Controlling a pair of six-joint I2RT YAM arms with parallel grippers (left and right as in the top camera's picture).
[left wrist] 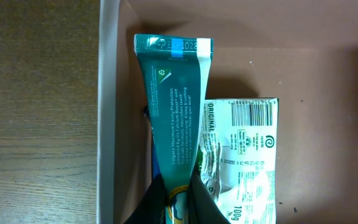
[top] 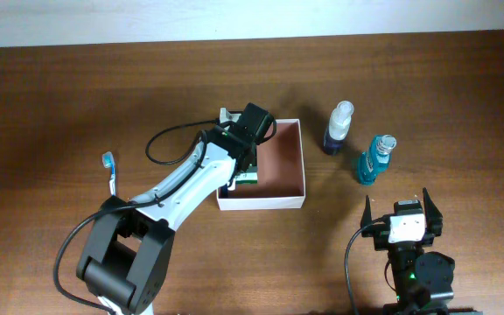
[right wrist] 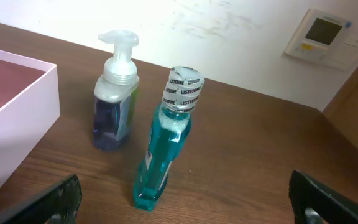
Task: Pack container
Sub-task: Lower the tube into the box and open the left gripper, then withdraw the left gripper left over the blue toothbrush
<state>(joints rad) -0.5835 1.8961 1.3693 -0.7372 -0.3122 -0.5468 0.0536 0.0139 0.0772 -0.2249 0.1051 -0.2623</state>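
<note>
The container (top: 284, 163) is a shallow square box with white walls and a reddish-brown inside, at mid-table. My left gripper (top: 244, 168) reaches into its left side and is shut on the cap end of a teal toothpaste tube (left wrist: 174, 112). In the left wrist view the fingers (left wrist: 178, 208) pinch the tube, which lies along the container's white wall (left wrist: 107, 112). A white and green soap packet (left wrist: 244, 155) lies beside the tube on the container floor. My right gripper (top: 398, 203) is open and empty near the front right.
A blue mouthwash bottle (top: 374, 160) (right wrist: 166, 143) and a foam pump bottle (top: 338, 129) (right wrist: 114, 106) stand right of the container, ahead of the right gripper (right wrist: 188, 208). A toothbrush (top: 109, 166) lies at the left. The container's corner (right wrist: 17, 106) shows in the right wrist view.
</note>
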